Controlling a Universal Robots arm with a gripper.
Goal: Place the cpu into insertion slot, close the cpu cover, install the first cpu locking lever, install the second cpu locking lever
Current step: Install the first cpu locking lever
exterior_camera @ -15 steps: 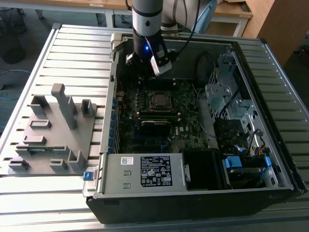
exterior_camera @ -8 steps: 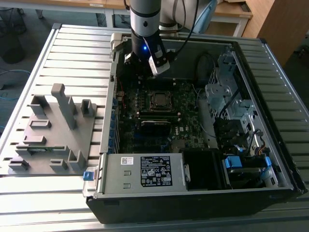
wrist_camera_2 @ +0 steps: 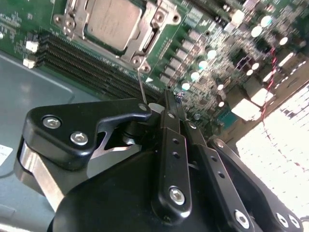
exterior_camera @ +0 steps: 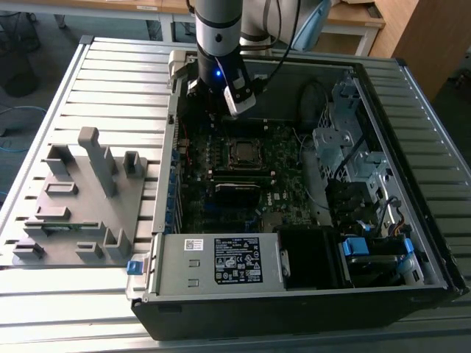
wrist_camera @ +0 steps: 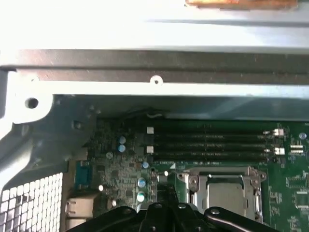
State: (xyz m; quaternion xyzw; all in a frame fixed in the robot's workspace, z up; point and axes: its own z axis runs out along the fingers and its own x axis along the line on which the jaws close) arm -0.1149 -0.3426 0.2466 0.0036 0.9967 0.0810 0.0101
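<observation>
A slatted grey metal table [exterior_camera: 44, 110] carries an open black steel computer case [exterior_camera: 294, 312]. A grey moulded plastic fixture [exterior_camera: 81, 198] lies on the table well apart from the jaws; the exterior view gives this layout. Inside the case lies a dark green circuit board [wrist_camera_2: 21, 14]. In both wrist views the flat square grey-brown cpu [wrist_camera_2: 112, 23] [wrist_camera: 224, 193] sits in the silver-rimmed insertion slot [exterior_camera: 246, 153], near the jaws and ahead of them. The thin silver cpu cover [wrist_camera_2: 146, 36] lies flat around it. The second wrist view adds a thin steel wire lever [wrist_camera_2: 141, 84] rising from the slot's corner to the tip of the matte black fingers [wrist_camera_2: 171, 145]. The jaws are pressed together; whether they pinch the wire I cannot tell.
</observation>
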